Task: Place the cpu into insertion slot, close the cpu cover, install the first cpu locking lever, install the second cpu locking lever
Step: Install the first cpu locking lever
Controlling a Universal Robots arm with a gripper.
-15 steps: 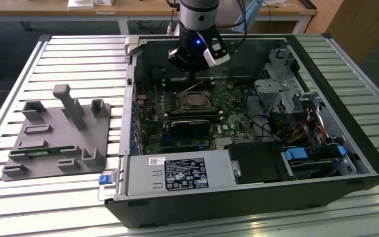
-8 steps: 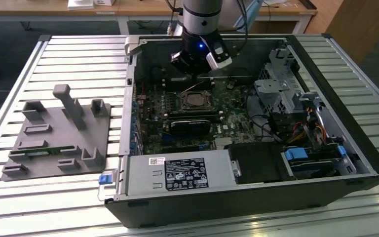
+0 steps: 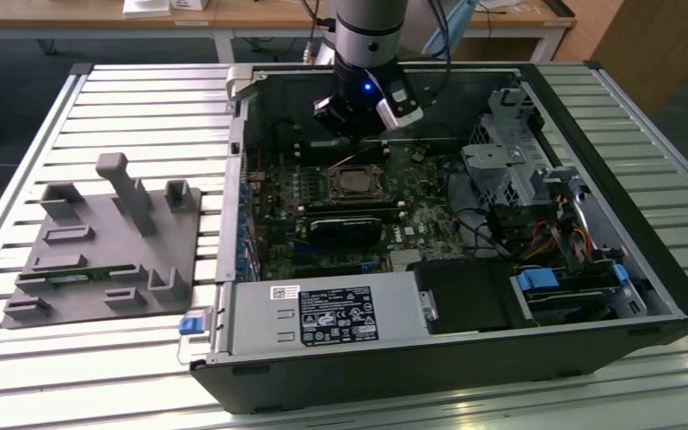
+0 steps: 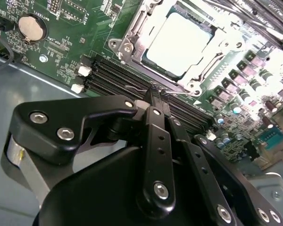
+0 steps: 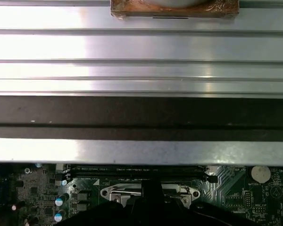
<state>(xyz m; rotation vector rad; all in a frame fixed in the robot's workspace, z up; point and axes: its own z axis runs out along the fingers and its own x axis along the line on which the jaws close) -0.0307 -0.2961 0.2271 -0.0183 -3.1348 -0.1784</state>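
we see the end effector (image 3: pixel 362 124) on the ur arm (image 3: pixel 368 31) hanging inside the open pc case (image 3: pixel 631 269), over the motherboard (image 3: pixel 320 242) just beyond the insertion slot (image 3: pixel 353 182) as the exterior view shows it. in the second wrist view its black fingers (image 4: pixel 156 136) lie pressed together, nothing between them, tips ending right at the edge of the socket over the ram slots (image 4: pixel 118 77).

the cpu (image 4: pixel 179 40) sits in the insertion slot (image 4: pixel 177 44), pale silver top showing through the square cut-out. the cpu cover (image 4: pixel 137 28) lies flat around it, silvery frame w/ screws at the corners. near the end effector tips a thin wire lever (image 4: pixel 179 92) runs along the socket edge; we can't tell if it's latched. a coin battery (image 4: pixel 30 27) sits on the board well apart from the socket.

in the first wrist view the socket frame (image 5: pixel 151 192) shows beside the end effector (image 5: pixel 151 193), w/ a ribbed metal surface beyond it.

outside the case, on the slatted worktop (image 3: pixel 141 107) at the exterior view's left, stands a grey parts fixture (image 3: pixel 105 251) w/ a green module (image 3: pixel 87 271) lying in it. psu (image 3: pixel 326 315) sits at the case's near edge, drive cage (image 3: pixel 511 161) & cables (image 3: pixel 559 242) at the exterior view's right.
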